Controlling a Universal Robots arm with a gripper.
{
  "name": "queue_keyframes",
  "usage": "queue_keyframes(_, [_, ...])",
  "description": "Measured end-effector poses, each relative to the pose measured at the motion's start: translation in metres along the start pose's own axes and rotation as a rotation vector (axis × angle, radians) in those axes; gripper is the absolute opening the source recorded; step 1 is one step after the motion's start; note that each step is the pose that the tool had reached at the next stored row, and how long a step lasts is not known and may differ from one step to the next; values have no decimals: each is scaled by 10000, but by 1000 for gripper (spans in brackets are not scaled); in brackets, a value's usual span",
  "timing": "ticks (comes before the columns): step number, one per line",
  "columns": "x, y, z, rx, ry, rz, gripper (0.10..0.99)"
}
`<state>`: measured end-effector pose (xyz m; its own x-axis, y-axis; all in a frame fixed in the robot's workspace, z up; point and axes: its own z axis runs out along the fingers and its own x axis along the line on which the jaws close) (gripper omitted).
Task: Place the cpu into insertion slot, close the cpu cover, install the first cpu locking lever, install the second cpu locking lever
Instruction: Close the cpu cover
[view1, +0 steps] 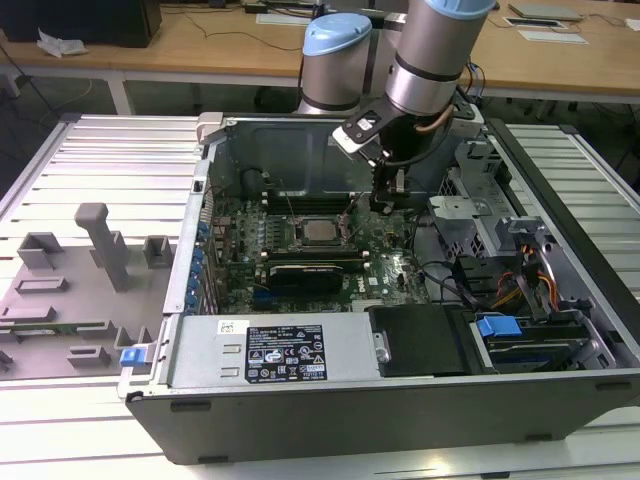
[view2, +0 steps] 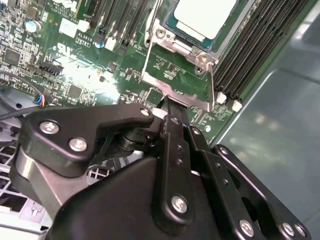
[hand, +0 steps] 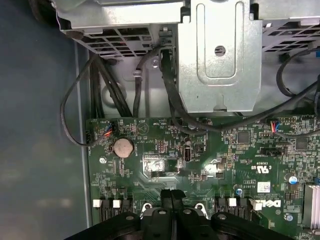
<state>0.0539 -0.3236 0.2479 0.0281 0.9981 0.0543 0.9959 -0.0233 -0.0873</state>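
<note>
Well, the cpu (view2: 205, 17) sits in the insertion slot (view1: 298, 233) at the middle of the green motherboard (hand: 235, 165), with the cpu cover (view2: 187, 97) still raised beside it. The fingers (view2: 173, 131) are clenched together, their tips touching the cover's edge, just to the exterior view's right of the cpu.

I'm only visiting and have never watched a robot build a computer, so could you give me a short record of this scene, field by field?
setting: open computer case with a green motherboard inside
cpu: lies silver side up in the open insertion slot
cpu cover: open, raised at an angle beside the cpu
gripper: over the motherboard, fingers shut, tips at the cover's edge
held: nothing visible between the fingers
</note>
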Motion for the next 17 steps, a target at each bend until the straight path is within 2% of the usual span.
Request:
queue_keyframes(2, [1, -29, 2, -1, -1, 1, 106])
queue_keyframes(7, [14, -165, 15, -15, 0, 0, 106])
queue_keyframes(17, [55, -387, 38, -33, -27, 2, 106])
